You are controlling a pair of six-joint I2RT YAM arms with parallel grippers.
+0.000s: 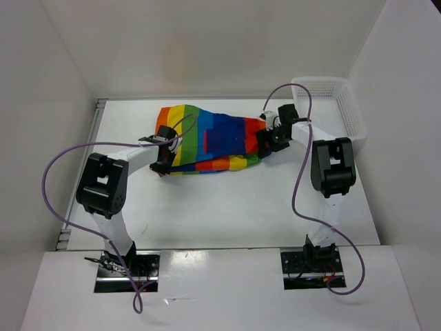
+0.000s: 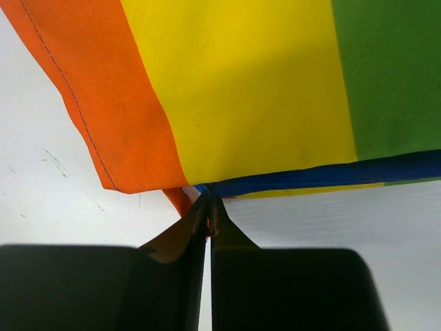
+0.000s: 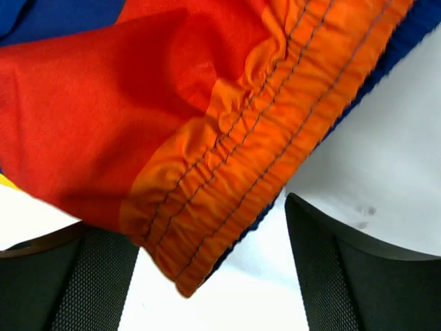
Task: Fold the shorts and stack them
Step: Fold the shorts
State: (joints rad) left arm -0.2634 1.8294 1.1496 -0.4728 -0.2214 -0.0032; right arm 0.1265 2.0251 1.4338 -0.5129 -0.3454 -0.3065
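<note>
The shorts (image 1: 210,141) lie crumpled at the far middle of the table (image 1: 227,207), with their rainbow stripes running side by side and a blue patch pocket (image 1: 224,140) facing up. My left wrist view fills with their orange, yellow and green bands (image 2: 262,89), and a blue hem runs along the near edge. My left pincer (image 2: 209,203) is clenched on that edge where the orange meets the blue, its two fingers pressed flat together on the cloth. In the top view it sits at the near left corner of the shorts (image 1: 164,165).

My right pincer (image 1: 265,141) is at their right end. It stands released, its fingers (image 3: 331,276) wide apart, and the gathered orange waistband (image 3: 241,179) hangs between them over the red cloth. I cannot tell whether either finger touches it.

A white mesh basket (image 1: 331,96) stands in the far right corner, well apart from the shorts.
</note>
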